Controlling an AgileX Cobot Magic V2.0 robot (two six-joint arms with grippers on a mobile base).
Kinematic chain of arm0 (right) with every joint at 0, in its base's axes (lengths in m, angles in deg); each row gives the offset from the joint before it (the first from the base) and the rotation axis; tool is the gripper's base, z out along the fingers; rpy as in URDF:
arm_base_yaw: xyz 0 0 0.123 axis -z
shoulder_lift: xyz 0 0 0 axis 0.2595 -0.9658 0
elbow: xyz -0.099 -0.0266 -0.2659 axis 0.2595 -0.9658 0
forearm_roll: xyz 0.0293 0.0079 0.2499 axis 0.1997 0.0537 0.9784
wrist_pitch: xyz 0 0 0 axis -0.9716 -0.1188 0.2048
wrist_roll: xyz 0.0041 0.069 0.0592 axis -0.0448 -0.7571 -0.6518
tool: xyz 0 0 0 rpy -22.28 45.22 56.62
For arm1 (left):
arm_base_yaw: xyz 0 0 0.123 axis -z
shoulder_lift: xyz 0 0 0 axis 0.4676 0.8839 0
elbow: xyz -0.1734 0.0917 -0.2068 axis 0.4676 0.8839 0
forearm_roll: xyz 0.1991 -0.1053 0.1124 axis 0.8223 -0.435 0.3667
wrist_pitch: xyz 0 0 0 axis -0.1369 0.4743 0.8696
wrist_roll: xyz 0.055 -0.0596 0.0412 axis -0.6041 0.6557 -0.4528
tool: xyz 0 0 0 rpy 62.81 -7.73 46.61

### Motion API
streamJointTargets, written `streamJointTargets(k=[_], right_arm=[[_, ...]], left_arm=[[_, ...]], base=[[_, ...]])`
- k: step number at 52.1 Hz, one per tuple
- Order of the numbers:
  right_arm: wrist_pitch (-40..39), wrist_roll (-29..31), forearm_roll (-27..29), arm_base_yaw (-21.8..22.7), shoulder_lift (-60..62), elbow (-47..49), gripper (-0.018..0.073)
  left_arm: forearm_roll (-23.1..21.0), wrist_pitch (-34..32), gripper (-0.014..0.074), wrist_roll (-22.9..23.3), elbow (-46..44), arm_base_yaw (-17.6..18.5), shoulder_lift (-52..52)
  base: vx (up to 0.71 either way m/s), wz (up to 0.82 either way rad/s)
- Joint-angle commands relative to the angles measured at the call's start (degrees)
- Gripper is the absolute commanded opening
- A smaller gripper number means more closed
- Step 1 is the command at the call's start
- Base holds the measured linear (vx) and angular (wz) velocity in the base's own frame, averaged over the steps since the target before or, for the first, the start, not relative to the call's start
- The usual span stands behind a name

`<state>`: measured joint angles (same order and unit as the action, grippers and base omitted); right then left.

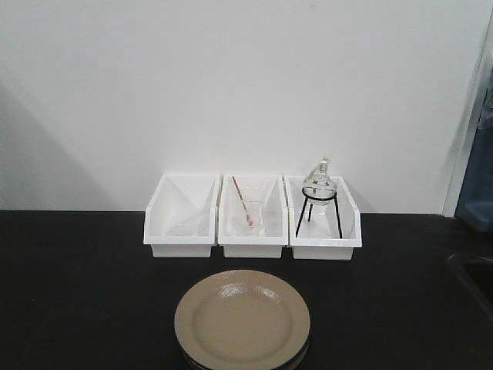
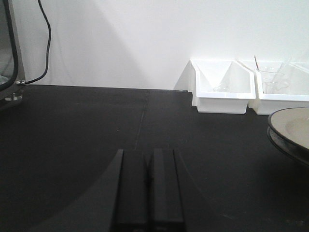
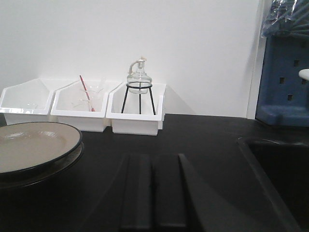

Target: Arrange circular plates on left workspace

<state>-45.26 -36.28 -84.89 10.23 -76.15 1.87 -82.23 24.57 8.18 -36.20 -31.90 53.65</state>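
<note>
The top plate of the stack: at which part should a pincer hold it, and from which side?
Probably the rim of the top plate at its left edge, coming from the left over bare countertop. The rim is wide and overhangs; the white bins crowd the far side.

Lab bench. Black countertop (image 1: 92, 293) runs to plain white wall (image 1: 231, 77). Three white bins (image 1: 252, 216) in row against wall. Right bin: round glass flask (image 1: 319, 182) on black wire tripod (image 1: 319, 216). Middle bin: glass beakers (image 1: 250, 212), red-marked rod (image 1: 241, 196). Right of bins, recessed black sink (image 3: 277, 169), blue panel (image 3: 282, 82) behind it.
</note>
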Motion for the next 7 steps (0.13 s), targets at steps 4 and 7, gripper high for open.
streamJointTargets(k=[4, 7], right_arm=[[-4.43, 0.61, -0.02, 0.19, 0.50, -1.13, -0.0004], [-4.43, 0.61, -0.02, 0.19, 0.50, -1.13, -0.0004]], left_arm=[[-0.05, -4.63, -0.0001, 0.59, 1.08, 0.39, -0.93], [-0.05, -4.63, -0.0001, 0.59, 1.08, 0.39, -0.93]], base=[[0.00, 0.00], [0.00, 0.00]])
